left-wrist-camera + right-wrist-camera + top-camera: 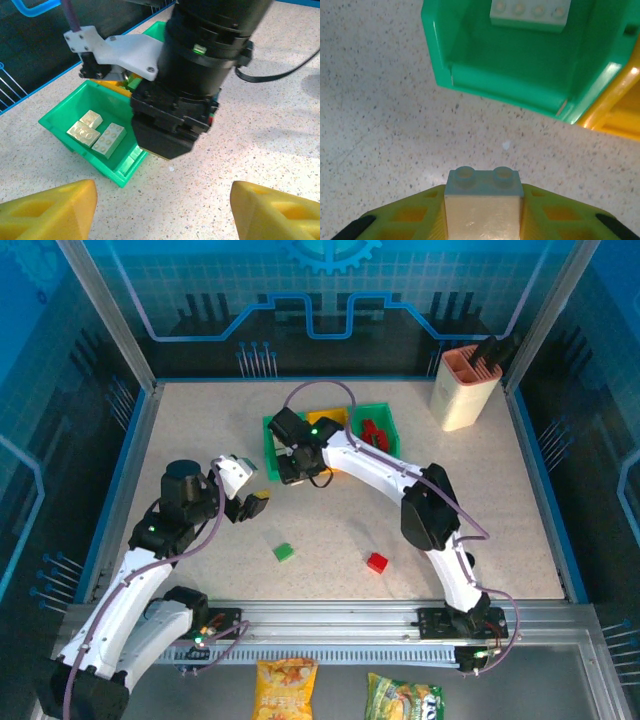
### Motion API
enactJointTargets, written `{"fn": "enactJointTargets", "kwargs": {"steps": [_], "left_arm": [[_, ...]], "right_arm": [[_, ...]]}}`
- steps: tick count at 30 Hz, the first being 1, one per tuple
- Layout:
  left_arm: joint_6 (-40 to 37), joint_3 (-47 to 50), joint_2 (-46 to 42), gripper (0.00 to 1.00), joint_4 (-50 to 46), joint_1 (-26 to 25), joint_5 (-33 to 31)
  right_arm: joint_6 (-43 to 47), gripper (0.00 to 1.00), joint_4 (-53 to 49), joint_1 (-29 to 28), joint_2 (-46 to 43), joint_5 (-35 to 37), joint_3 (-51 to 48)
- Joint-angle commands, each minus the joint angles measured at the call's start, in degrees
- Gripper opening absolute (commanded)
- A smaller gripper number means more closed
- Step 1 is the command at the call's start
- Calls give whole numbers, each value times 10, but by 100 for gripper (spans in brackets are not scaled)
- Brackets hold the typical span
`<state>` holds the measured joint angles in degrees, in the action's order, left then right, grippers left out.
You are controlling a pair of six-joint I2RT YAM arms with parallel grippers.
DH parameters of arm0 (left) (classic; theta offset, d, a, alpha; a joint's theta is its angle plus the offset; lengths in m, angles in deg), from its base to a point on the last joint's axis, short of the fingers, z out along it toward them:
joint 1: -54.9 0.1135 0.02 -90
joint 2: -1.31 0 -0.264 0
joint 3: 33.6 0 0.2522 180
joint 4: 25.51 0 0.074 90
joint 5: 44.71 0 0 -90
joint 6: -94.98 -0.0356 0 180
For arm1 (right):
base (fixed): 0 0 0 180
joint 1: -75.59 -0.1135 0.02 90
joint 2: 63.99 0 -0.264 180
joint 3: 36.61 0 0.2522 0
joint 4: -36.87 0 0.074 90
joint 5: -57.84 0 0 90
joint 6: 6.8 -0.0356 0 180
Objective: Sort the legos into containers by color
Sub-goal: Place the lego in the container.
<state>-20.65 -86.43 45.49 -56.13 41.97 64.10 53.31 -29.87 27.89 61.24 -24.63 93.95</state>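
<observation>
Gripping a cream brick (483, 197) between its yellow pads, the right claw (483, 222) is closed on it, studs pointing ahead, just short of the near wall of the left green bin (495, 92). That looks a sensible hold, since this bin seems to take the cream pieces: three cream bricks (95, 132) lie flat on its floor at the left of the left wrist view. Bare counter (380, 125) shows beyond the held brick, so I judge it not yet over the bin's mouth.

The left claw (162, 215) stands open with nothing between its fingers, left of centre in the overhead view, probably clear of the bins so the arms do not crowd. A green brick (284, 552) and a red brick (377, 562) wait on the counter in the lower middle, well apart. Red pieces (372, 430) sit in the right green bin (393, 425).

From overhead the right arm covers its own claw, the held brick and much of the left bin. The yellow bin (332, 417) between the green ones is largely covered too, so its contents cannot be told. In the right wrist view one cream brick in the bin is cut off by the top edge — and the held brick's lower part is buried between the pads.
</observation>
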Motion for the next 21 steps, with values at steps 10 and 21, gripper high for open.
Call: {"fn": "enactJointTargets", "kwargs": {"steps": [10, 21], "left_arm": [[-6, -11, -4, 72, -8, -4, -6], [-5, -11, -4, 72, -8, -4, -5]], "right_arm": [[43, 36, -34, 39, 100, 10, 156], [61, 35, -31, 52, 146, 14, 227]]}}
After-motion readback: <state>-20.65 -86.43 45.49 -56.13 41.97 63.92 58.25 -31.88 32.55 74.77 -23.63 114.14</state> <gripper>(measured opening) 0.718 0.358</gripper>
